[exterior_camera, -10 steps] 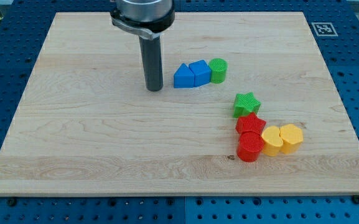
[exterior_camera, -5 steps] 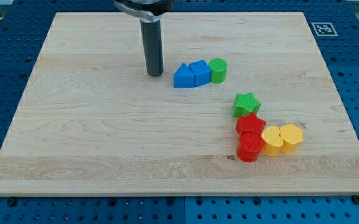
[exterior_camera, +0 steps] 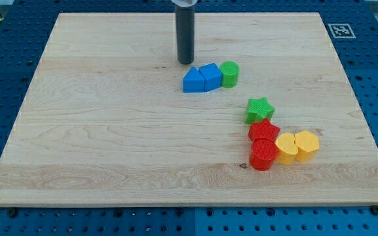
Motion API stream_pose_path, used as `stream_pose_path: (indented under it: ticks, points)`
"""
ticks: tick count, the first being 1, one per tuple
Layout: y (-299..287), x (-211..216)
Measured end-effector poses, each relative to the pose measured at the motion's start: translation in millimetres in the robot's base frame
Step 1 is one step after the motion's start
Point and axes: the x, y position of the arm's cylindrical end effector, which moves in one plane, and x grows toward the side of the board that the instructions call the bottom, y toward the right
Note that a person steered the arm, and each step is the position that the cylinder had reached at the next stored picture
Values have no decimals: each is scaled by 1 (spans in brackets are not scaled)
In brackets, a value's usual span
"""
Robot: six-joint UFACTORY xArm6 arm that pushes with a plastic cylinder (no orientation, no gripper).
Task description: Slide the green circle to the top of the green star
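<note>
My tip point(exterior_camera: 185, 63) sits just behind the two blue blocks point(exterior_camera: 200, 78); it has no hand. The green circle block point(exterior_camera: 229, 74) touches their right side, behind the green star block point(exterior_camera: 259, 109). A crooked push might bump the blue ones along too.

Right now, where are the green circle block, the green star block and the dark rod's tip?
green circle block point(exterior_camera: 229, 73), camera view, its top face.
green star block point(exterior_camera: 259, 109), camera view, its top centre.
my tip point(exterior_camera: 186, 63), camera view, rod's lowest end.

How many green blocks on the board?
2: the green circle at the right end of the blue row, and the green star lower right, atop the red cluster. None look hidden.
</note>
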Motion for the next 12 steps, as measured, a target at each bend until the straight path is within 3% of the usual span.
stream_pose_path:
  ticks: [3, 12]
  points:
    - [59, 0]
    - [75, 42]
